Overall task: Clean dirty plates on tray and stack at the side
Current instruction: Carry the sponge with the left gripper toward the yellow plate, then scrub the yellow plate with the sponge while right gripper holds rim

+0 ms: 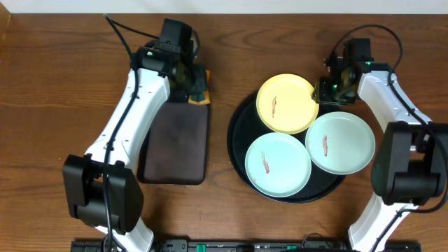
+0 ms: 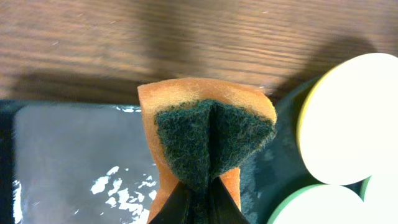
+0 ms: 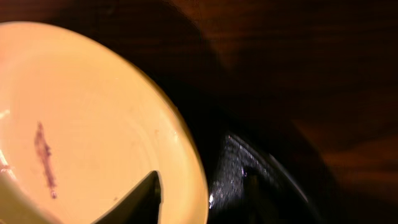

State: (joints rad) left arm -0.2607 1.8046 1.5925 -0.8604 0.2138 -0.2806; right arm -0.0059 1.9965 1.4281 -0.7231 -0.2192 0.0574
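Observation:
The round black tray point(image 1: 236, 136) holds three plates, each with a reddish smear: a pale yellow plate point(image 1: 287, 103) at the back, a mint plate point(image 1: 278, 164) at the front and a mint plate point(image 1: 341, 142) on the right. My right gripper point(image 1: 323, 91) straddles the yellow plate's right rim; in the right wrist view one finger lies on the yellow plate point(image 3: 93, 124), and the gripper point(image 3: 202, 186) is closing on the rim. My left gripper point(image 1: 190, 85) is shut on an orange cloth point(image 2: 208, 134) with a dark green middle, held left of the tray.
A smaller black rectangular tray point(image 1: 175, 143) lies left of the round tray, under the cloth; it also shows in the left wrist view point(image 2: 74, 155). Brown wooden table point(image 1: 56, 84) all around. The arm bases stand at the front left and front right.

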